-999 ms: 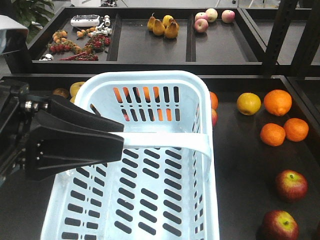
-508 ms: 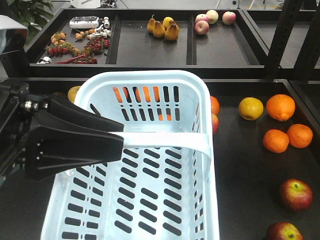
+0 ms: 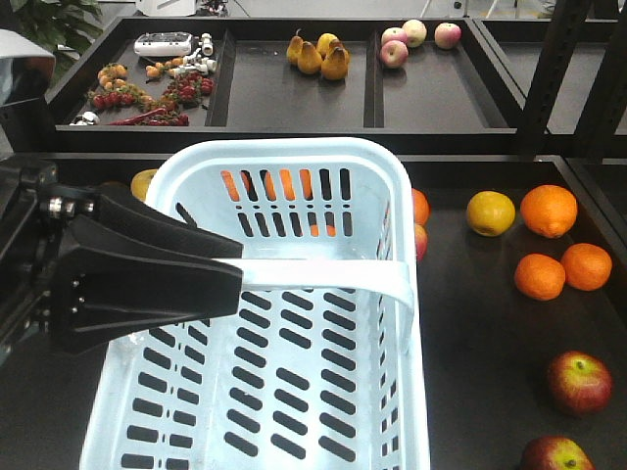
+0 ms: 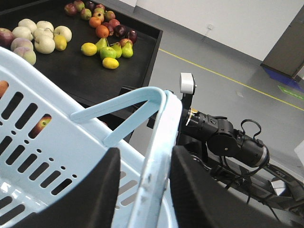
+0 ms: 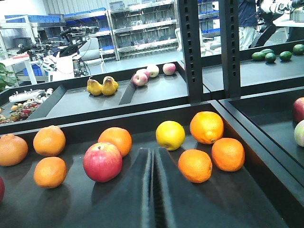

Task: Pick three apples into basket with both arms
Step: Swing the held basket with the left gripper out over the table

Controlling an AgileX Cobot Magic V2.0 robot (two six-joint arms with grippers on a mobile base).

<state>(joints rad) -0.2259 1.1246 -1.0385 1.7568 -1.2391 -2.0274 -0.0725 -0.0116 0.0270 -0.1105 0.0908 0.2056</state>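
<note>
Left pincer (image 3: 220, 269), at 9 o'clock, is clenching the handle of the empty basket (image 3: 323, 166). Gripped by its handle, the basket is risking a tilt or slip. Right pincer (image 5: 153, 161) is hanging clamped shut on nothing. Upper apple (image 3: 579, 382) at 4 o'clock and lower apple (image 3: 556, 455) at 5 o'clock are lying outside the basket. A closed-jaw nudge could send them rolling.

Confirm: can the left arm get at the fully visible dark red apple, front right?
Probably not: the left gripper is clamped on the basket handle, and the basket sits between it and the apple.
</note>
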